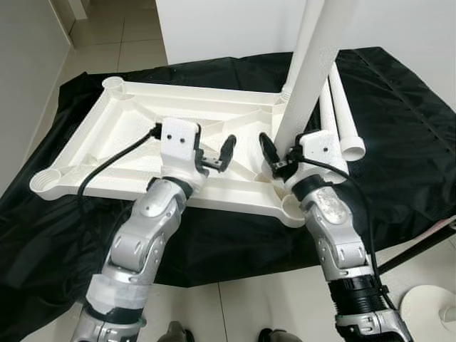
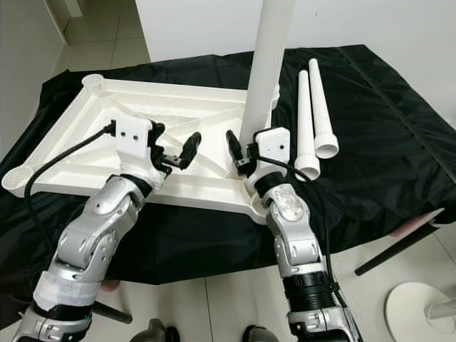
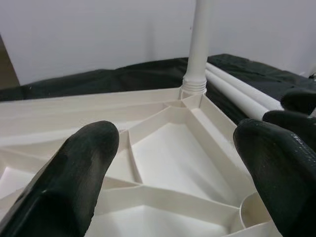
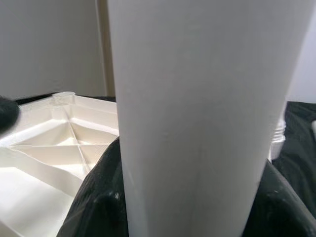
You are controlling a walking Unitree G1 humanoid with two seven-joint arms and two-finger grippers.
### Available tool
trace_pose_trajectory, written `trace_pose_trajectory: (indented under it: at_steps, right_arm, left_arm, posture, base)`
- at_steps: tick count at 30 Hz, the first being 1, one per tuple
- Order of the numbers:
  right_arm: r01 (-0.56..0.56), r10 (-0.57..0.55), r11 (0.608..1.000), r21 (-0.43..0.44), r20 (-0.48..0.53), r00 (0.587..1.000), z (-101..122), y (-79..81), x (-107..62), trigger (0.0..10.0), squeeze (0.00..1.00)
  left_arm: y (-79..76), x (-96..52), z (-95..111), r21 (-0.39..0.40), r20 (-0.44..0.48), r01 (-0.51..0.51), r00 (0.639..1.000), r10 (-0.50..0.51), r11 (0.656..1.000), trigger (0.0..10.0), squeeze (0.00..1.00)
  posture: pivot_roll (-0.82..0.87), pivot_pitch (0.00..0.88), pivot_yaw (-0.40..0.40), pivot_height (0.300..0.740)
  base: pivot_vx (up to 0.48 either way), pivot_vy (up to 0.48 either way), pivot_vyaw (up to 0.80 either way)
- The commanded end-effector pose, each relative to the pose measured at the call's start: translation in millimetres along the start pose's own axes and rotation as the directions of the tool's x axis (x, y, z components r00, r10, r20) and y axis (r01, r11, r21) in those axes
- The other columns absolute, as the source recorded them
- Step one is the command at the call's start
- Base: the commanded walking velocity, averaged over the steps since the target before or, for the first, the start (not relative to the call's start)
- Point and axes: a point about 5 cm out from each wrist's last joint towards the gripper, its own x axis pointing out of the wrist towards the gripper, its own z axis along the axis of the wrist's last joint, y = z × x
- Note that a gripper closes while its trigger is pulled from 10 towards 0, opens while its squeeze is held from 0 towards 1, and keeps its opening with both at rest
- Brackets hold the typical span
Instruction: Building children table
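the right gripper (image 2: 244, 153) sat just right of centre in the head views, its fingers (image 4: 94, 197) closed around a white leg (image 2: 265, 75) that rose upright out of the top of the frame. the leg's foot stood by the near right corner socket of the tabletop (image 2: 92, 153), which lay upside down, ribs up, across the middle left of the frame. the left gripper (image 1: 221, 158) hovered at centre over the ribs, jaws spread wide and holding nothing. in the left wrist view a second upright leg (image 3: 198, 44) stood in the far corner socket. two more legs (image 2: 313, 117) lay side by side on the black cloth (image 2: 385, 114) to the right of the tabletop. the cloth covered the tiled floor (image 1: 107, 39), and a white round base (image 2: 417, 310) showed at lower right.
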Motion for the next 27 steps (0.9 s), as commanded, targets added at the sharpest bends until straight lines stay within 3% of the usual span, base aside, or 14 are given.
trace_pose_trajectory:
  at_steps: [1, 11, 27]
  right_arm:
    - [0.000, 0.000, 1.000, -0.003, 0.003, 1.000, 1.4, 2.6, -1.0, 10.0, 0.00]
    - [-0.018, 0.018, 1.000, -0.013, -0.037, 0.999, -8.3, 9.3, -9.1, 10.0, 0.00]
    - [-0.024, 0.021, 0.998, -0.052, -0.053, 0.998, -10.6, -0.3, -23.3, 10.0, 0.00]
  left_arm:
    - [-4.1, -3.3, -1.1, 0.019, 0.001, 0.084, 0.996, -0.084, 0.996, 10.0, 0.00]
    - [-9.2, -13.9, -10.3, 0.066, -0.011, 0.120, 0.993, -0.119, 0.991, 10.0, 0.00]
    - [-19.1, -23.3, -15.4, 0.093, -0.015, 0.237, 0.971, -0.237, 0.967, 10.0, 0.00]
  posture:
    - [-0.02, 0.100, 0.018, 0.740]
    - [-0.02, 0.100, 0.008, 0.740]
    - [-0.03, 0.086, -0.006, 0.740]
  base:
    - [0.000, 0.000, 0.00]
    - [0.000, 0.000, 0.00]
    - [0.000, 0.000, 0.00]
